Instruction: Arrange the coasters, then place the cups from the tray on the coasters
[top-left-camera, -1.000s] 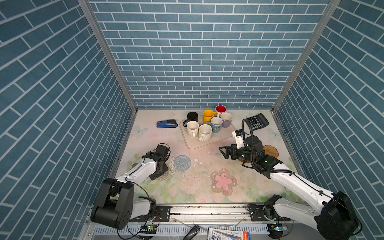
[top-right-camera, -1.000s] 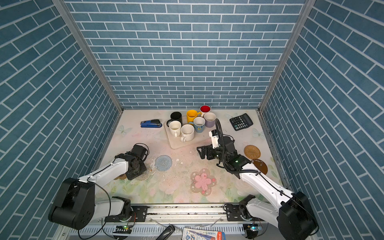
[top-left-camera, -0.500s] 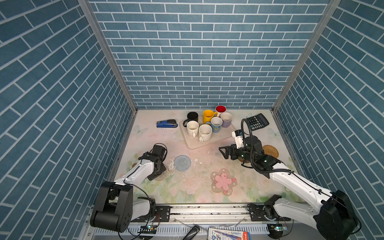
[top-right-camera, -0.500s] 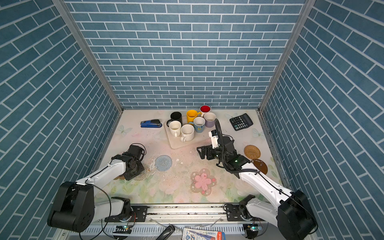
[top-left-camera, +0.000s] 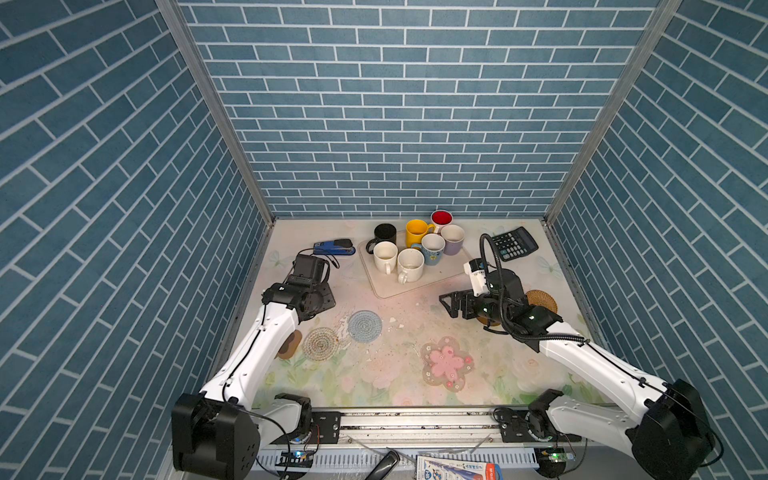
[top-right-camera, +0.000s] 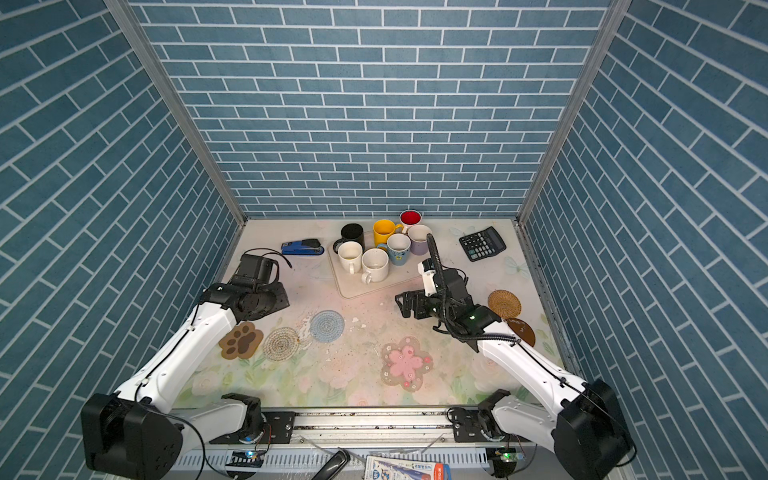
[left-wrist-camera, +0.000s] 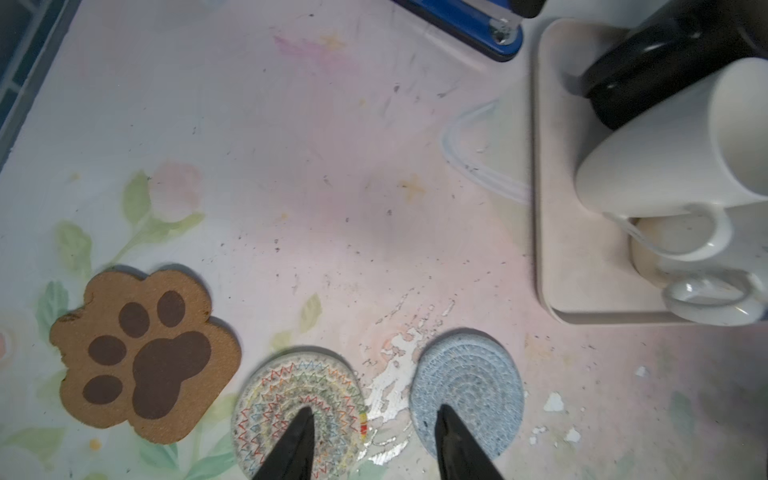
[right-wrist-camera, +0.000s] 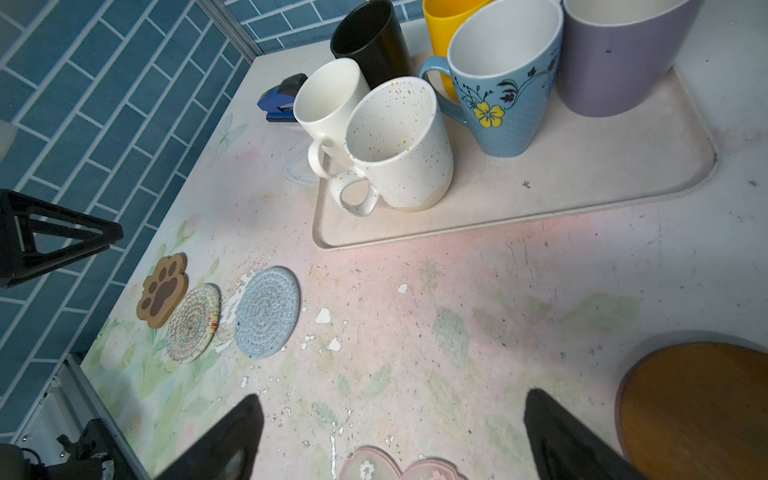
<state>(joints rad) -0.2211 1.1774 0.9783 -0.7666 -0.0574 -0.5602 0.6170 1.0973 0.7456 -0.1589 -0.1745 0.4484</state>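
Several cups, among them a black cup (top-left-camera: 384, 232), a yellow cup (top-left-camera: 415, 232) and a speckled white cup (right-wrist-camera: 399, 141), stand on the beige tray (top-left-camera: 436, 279). Flat on the table lie the coasters: paw-shaped (top-right-camera: 241, 340), woven round (top-left-camera: 321, 343), blue-grey (top-left-camera: 365, 326), pink flower (top-left-camera: 446, 363), rattan (top-left-camera: 542, 300) and a brown disc (top-right-camera: 521, 330). My left gripper (left-wrist-camera: 374, 415) hangs open and empty above the woven (left-wrist-camera: 299, 411) and blue-grey (left-wrist-camera: 467, 390) coasters. My right gripper (right-wrist-camera: 390, 415) is open and empty over bare table between the tray and the pink flower coaster.
A blue stapler (top-left-camera: 334, 247) lies left of the tray and a black calculator (top-left-camera: 513, 243) at the back right. Blue brick walls close in the table on three sides. The tabletop paint is chipped near the blue-grey coaster.
My left gripper was shut low beside the woven coaster; it has opened, risen and drawn back toward the stapler. The woven coaster now lies free. The right arm has not moved.
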